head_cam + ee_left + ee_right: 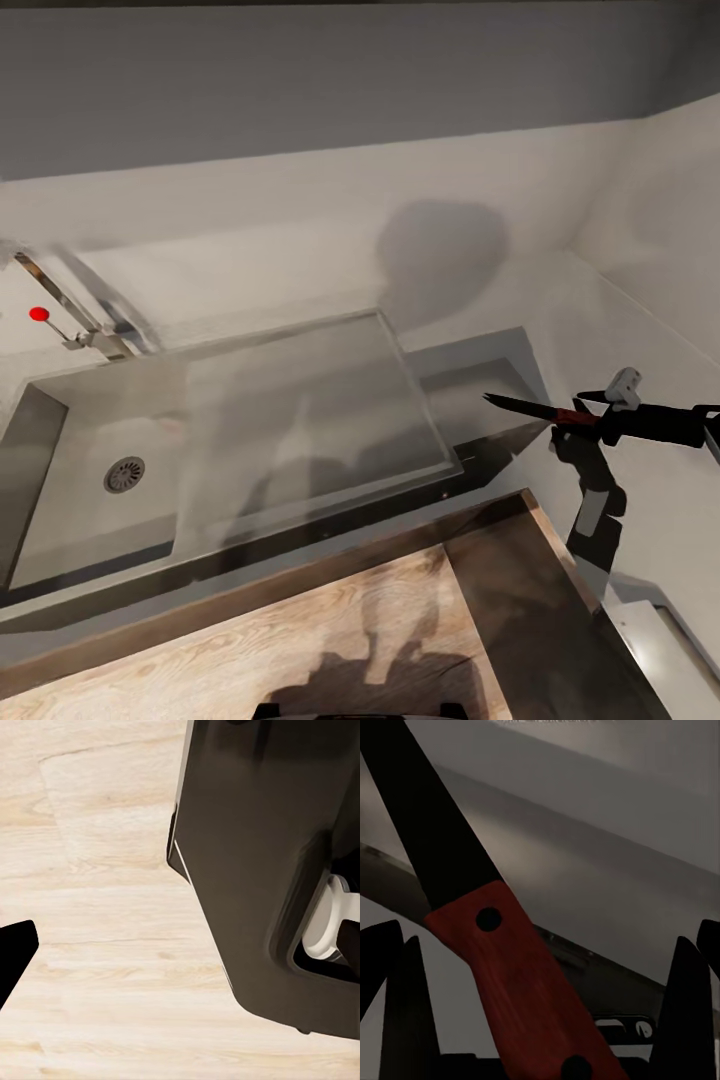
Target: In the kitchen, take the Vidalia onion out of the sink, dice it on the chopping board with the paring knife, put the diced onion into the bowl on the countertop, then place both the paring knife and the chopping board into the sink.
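Grey countertop (pixel 640 330) with one sink (pixel 300 440); one drain (pixel 124 474) toward 9 o'clock, one faucet (pixel 80 310) with red knob at 10. One paring knife (pixel 535 409) at 3 o'clock, blade over the sink's rim, pinched in right gripper (pixel 600 420). Right wrist: red handle (pixel 521 982), two rivets, between fingers (pixel 401 1012). Left wrist: wood floor (pixel 90 945), dark robot body; left gripper's state could not be told. No legible writing.

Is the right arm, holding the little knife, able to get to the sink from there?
Probably yes. The right gripper holds the paring knife just beside the sink, and nothing stands between them.
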You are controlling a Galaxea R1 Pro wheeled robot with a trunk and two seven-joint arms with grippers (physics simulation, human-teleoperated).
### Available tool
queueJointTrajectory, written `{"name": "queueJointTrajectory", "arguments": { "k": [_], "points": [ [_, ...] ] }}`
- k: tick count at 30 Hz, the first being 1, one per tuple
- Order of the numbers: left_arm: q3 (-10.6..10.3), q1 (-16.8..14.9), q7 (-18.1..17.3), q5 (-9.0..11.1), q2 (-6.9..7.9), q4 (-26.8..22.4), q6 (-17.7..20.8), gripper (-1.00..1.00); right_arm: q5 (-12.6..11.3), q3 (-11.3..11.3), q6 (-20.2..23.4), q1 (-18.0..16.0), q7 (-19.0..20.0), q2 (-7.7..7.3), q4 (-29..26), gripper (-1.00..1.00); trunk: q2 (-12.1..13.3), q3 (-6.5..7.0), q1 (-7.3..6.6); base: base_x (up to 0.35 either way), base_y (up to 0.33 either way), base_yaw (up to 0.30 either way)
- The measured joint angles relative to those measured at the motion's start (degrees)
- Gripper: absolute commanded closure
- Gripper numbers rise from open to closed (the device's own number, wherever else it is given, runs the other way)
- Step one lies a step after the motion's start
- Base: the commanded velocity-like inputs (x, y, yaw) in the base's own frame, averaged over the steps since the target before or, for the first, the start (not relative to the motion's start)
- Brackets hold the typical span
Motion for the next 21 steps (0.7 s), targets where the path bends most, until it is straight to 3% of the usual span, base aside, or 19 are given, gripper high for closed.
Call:
{"name": "queueJointTrajectory", "arguments": {
  "k": [21],
  "points": [
    [-0.03,0.0,0.01,0.01,0.01,-0.34,0.01,-1.0,-0.97,0.42,0.06,0.04,-0.41,0.23,-0.17,-1.0,0.03,-0.02,0.03,-0.091,0.0,0.001]
  ]
}}
